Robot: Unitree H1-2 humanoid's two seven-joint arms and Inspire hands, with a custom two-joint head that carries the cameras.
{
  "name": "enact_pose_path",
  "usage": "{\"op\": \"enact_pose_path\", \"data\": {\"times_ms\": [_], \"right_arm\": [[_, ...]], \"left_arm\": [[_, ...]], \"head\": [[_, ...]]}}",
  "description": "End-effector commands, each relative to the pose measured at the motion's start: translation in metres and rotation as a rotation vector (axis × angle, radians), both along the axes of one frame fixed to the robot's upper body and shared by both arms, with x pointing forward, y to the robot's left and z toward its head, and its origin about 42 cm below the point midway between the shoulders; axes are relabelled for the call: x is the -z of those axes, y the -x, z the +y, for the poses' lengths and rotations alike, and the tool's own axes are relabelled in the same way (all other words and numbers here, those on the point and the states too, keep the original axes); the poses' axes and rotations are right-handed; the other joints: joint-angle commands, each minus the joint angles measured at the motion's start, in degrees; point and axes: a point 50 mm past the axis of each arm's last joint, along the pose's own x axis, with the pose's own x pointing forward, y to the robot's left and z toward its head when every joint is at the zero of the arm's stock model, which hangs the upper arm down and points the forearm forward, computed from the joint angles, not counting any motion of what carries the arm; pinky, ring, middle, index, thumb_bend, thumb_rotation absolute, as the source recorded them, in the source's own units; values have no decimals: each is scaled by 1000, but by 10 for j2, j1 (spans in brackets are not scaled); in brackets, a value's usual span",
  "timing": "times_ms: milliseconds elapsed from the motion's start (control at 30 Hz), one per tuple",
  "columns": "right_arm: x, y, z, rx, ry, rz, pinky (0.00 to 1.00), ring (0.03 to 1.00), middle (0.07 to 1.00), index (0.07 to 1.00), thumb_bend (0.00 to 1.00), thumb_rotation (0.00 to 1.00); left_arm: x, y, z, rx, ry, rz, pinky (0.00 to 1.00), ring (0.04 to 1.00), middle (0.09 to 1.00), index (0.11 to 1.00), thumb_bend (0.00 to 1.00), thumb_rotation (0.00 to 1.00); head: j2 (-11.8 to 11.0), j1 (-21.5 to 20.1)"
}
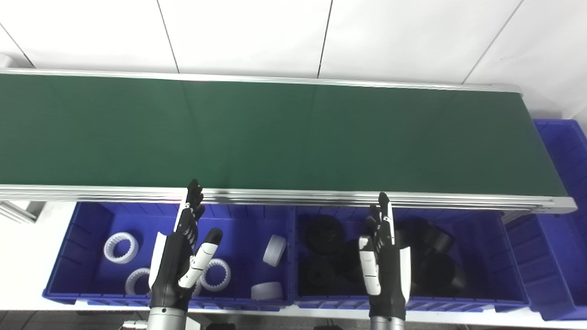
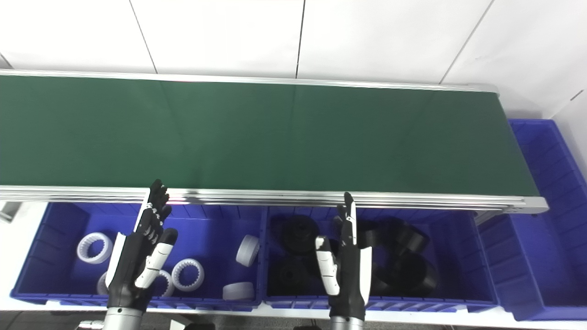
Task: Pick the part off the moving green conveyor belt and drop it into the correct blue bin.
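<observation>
- My left hand (image 1: 176, 259) is spread and holds nothing, its black fingers with white panels stretched toward the belt's near rail, over the left blue bin (image 1: 82, 238).
- My right hand (image 1: 384, 263) is likewise spread and holds nothing, fingers straight, over the middle blue bin (image 1: 490, 256).
- The green conveyor belt (image 1: 275, 133) is a matte, smooth strip framed by ribbed aluminium rails; I see no part on it.
- White toothed rings (image 1: 121, 247) and plain white drum-shaped pieces (image 1: 274, 250) lie in the left bin, along its floor.
- Black round parts (image 1: 324, 233), dull and hard to tell apart, fill the middle bin.
- A third blue bin (image 1: 566, 151) stands past the belt's right end.
- Behind the belt is a white panelled wall (image 1: 252, 32) with thin dark seams.
</observation>
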Motion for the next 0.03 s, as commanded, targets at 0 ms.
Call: {"op": "enact_pose_path", "data": {"times_ms": [0], "right_arm": [[-9,-6,4,-6,20,-107,898,951,995,992,673,1000]], "left_arm": [[-9,-3,0,-11,13,-55,973,1000,1000,1000,685,774]], "head": [[-2,-1]]}}
